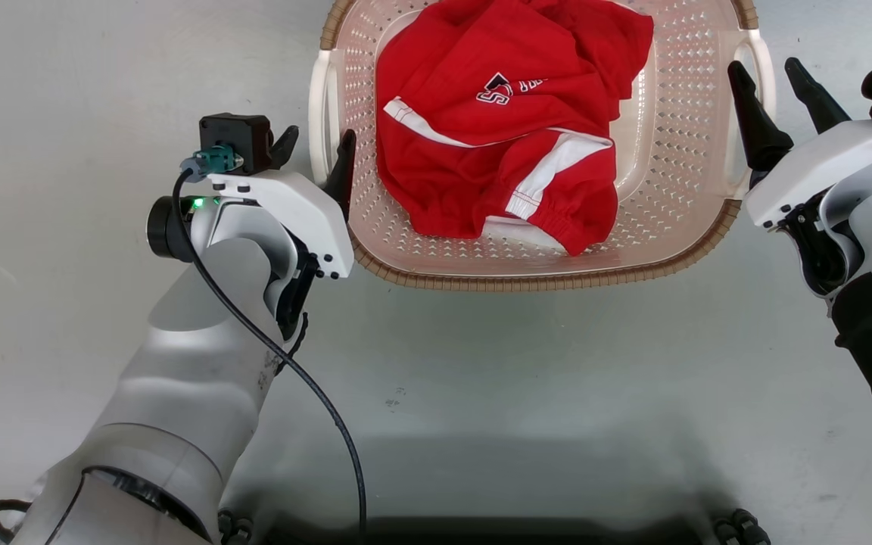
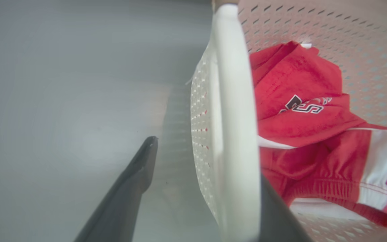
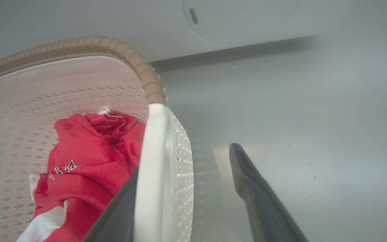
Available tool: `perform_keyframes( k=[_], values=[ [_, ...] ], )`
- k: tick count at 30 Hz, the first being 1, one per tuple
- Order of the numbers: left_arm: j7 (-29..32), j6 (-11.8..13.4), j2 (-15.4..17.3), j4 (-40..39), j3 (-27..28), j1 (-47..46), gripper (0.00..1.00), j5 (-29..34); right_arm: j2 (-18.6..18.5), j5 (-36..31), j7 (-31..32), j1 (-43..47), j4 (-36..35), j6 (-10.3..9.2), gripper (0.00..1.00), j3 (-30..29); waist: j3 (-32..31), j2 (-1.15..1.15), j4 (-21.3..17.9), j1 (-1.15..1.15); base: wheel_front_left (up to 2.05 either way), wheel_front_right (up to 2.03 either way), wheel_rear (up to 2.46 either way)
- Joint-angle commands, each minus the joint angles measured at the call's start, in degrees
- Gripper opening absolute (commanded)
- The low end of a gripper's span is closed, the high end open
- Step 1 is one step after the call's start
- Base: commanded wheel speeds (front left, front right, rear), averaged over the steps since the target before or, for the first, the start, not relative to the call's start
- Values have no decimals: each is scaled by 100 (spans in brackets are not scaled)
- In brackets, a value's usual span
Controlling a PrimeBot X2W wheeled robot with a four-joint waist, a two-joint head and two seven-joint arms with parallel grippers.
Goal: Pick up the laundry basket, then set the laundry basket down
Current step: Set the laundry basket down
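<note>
Straddling laundry basket (image 1: pixel 527 281) handles (image 1: pixel 320 113) with left end effector (image 1: pixel 315 155) and right end effector (image 1: pixel 770 83), both spread wide, holding nothing; lift and set-down yet to come.

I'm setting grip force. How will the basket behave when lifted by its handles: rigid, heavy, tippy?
Probably light: perforated plastic basket, one red garment inside. Walls may flex slightly, though the woven rim likely stiffens them. The left gripper and right gripper straddle opposite smooth handles, so tipping seems unlikely, slipping possible.
</note>
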Motion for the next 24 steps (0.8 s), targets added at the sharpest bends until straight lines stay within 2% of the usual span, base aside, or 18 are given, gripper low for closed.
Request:
perform_keyframes(
  k=[1, 8, 24],
  values=[
    [-65, -6, 320, 43, 98, 83, 100, -20, -192, 107, 16, 434, -15, -115, 100, 63, 2, 0, 0, 0, 0, 0, 0],
    [-106, -168, 320, -355, 260, 110, 100, -94, -341, 515, 16, 471, -442, -115, 100, 418, 30, 0, 4, 0, 0, 0, 0],
    [-109, -197, 390, -913, 501, 352, 100, 16, -687, 1484, 16, 404, -1220, -115, 100, 1156, -23, 0, 21, 0, 0, 0, 0]
  ],
)
